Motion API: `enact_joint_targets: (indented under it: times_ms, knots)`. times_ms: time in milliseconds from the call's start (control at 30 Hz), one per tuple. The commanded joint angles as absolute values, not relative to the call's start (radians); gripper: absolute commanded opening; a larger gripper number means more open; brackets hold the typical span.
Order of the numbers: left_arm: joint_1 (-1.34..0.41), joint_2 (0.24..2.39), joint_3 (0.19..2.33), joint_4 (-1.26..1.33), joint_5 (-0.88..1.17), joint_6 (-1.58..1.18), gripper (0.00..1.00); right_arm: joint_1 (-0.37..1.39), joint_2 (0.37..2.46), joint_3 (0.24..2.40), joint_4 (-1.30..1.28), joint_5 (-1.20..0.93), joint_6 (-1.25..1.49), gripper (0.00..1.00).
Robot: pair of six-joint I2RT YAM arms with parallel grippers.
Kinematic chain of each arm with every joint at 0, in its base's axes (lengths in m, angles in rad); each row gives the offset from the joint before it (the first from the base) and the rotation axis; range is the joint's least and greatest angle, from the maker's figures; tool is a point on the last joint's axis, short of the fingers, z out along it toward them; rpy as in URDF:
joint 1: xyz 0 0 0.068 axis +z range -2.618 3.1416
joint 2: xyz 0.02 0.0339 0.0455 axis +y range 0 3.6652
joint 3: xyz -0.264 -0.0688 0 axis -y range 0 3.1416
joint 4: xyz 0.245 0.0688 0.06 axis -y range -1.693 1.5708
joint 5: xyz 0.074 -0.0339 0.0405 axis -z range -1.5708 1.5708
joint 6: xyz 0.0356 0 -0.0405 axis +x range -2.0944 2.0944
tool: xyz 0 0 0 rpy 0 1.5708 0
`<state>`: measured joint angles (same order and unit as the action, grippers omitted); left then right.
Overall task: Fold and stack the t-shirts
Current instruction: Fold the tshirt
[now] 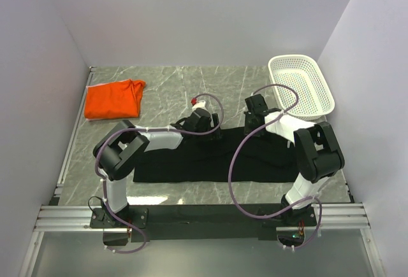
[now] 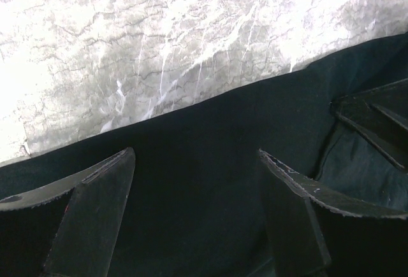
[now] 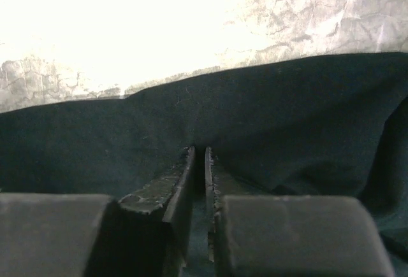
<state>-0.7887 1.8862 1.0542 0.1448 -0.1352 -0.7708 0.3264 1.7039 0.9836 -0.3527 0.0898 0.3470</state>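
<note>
Right fingers (image 3: 171, 191) — pinching black shirt (image 3: 287, 118), left fingers (image 2: 95, 191) spread

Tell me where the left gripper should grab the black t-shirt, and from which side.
Its far edge, from above: the black t-shirt lies flat, that straight edge runs just beyond the open left gripper, and the right gripper pinches the same edge.

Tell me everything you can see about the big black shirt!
The black t-shirt is soft, dark cloth, spread flat in a wide strip across the marble table, under both reaching arms. It looks mostly smooth, with some wrinkles. The right gripper pinches it near its far edge; the left gripper stands open over that edge.
</note>
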Motion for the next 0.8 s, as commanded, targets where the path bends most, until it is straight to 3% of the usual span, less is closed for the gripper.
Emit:
enact_joint_targets:
  times_ms: [0, 267, 467, 700, 733, 767]
  knots:
    - [-0.772, 1.934, 1.051, 0.052, -0.152, -0.756, 0.84, 0.327, 1.660, 1.000, -0.353, 0.117, 0.354, 0.15]
    - [-0.746, 1.914, 1.026, 0.040, -0.175, -0.749, 0.84, 0.342, 1.566, 0.962, -0.383, 0.144, 0.379, 0.00]
    - [-0.732, 1.913, 1.016, 0.048, -0.167, -0.752, 0.84, 0.371, 1.508, 0.925, -0.405, 0.150, 0.400, 0.00]
    - [-0.727, 1.895, 0.999, 0.052, -0.167, -0.752, 0.84, 0.388, 1.511, 0.900, -0.382, 0.132, 0.405, 0.15]
    - [-0.727, 1.893, 0.997, 0.052, -0.169, -0.752, 0.84, 0.388, 1.520, 0.900, -0.380, 0.126, 0.403, 0.12]
    - [-0.727, 1.890, 0.997, 0.049, -0.170, -0.749, 0.84, 0.391, 1.525, 0.902, -0.379, 0.121, 0.405, 0.01]
